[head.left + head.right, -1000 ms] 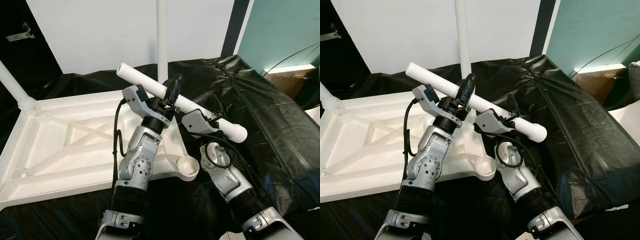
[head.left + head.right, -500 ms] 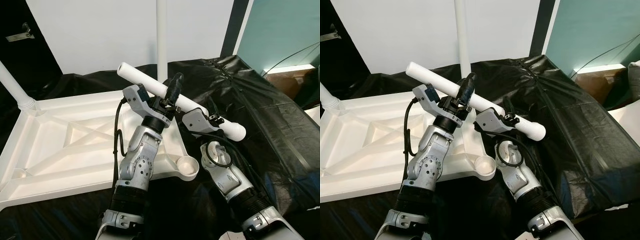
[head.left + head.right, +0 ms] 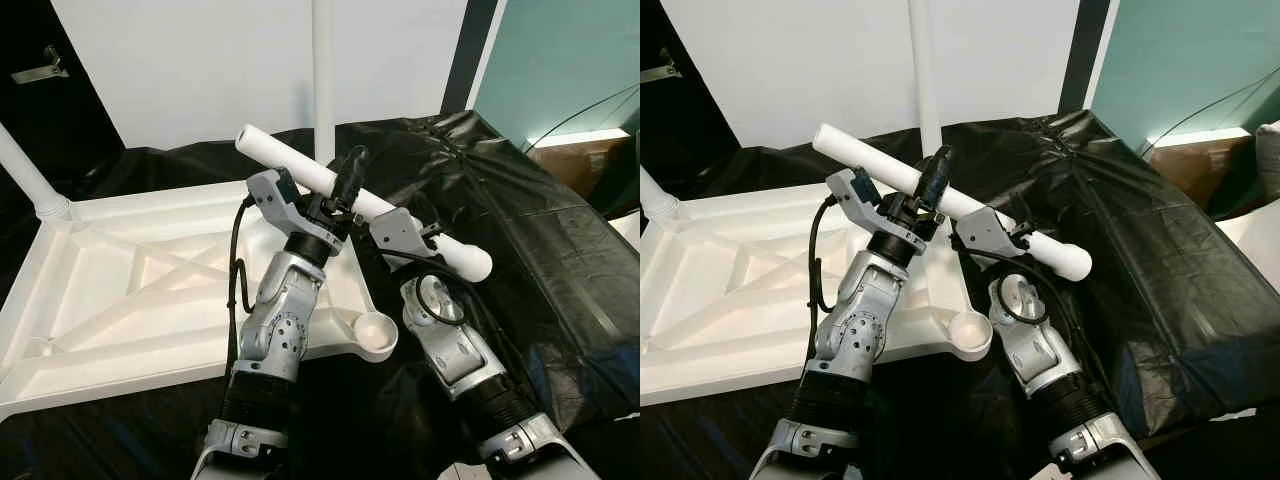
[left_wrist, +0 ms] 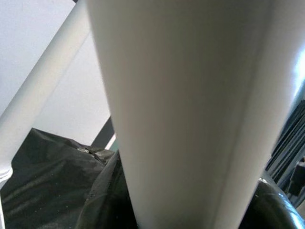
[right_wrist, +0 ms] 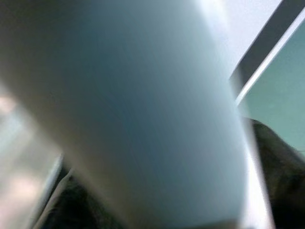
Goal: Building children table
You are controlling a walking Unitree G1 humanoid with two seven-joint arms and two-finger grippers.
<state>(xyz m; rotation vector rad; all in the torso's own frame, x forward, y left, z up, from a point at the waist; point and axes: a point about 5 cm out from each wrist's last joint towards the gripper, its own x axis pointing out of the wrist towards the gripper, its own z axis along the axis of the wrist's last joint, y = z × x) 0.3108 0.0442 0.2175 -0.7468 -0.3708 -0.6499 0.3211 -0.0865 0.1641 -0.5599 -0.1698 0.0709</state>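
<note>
Together, both arms hold one loose white plastic table leg (image 3: 300, 166), a long round tube, slantwise in the air above the upturned white plastic tabletop (image 3: 110, 290) that lies on black plastic sheeting (image 3: 520, 230). The left gripper (image 3: 347, 178) is clamped round the leg's middle, its black fingers (image 3: 349, 170) wrapping the tube. The right gripper (image 3: 425, 238) sits against the lower stretch near the flared end; whether its jaws are closed on the tube I cannot tell. Two holds spaced along the tube probably keep it from swinging while its end is lined up with a socket. The empty round corner socket (image 3: 374, 332) lies just below the right wrist and looks like the likely target, so the leg would need tipping toward upright.

I count three legs: the held one, an upright white leg (image 3: 322, 70) at the far edge, and a white leg (image 3: 22, 170) standing tilted in the far left corner.
</note>
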